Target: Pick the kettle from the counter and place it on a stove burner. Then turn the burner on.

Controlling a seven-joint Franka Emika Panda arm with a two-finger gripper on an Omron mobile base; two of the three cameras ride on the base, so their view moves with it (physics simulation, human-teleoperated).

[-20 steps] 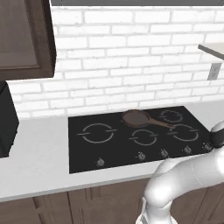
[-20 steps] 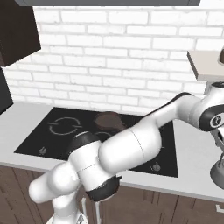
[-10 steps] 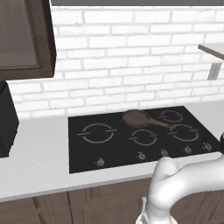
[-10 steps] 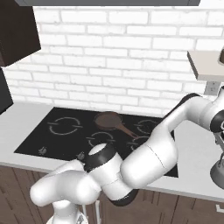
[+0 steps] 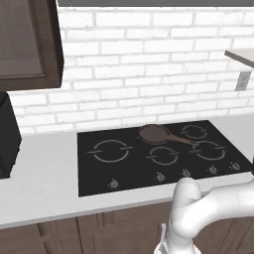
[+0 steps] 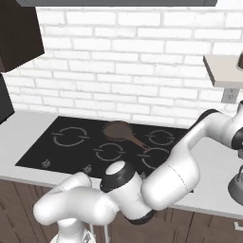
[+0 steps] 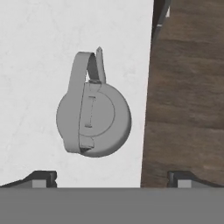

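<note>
We hold our gripper [image 7: 112, 178] wide apart, empty, its two dark fingertips [image 7: 41, 177] standing far to either side at the bottom of the hand view. Between and above them sits the kettle [image 7: 94, 118], seen from above, upright on the pale counter [image 7: 39, 52], close to the counter's edge, its arched handle running across the lid. Beyond that edge we see the brown floor [image 7: 188, 100]. In the right base view our arm reaches to the right past the black cooktop [image 6: 42, 149], where a brown frying pan [image 6: 119, 130] rests beside the widest burner ring [image 6: 71, 136].
</note>
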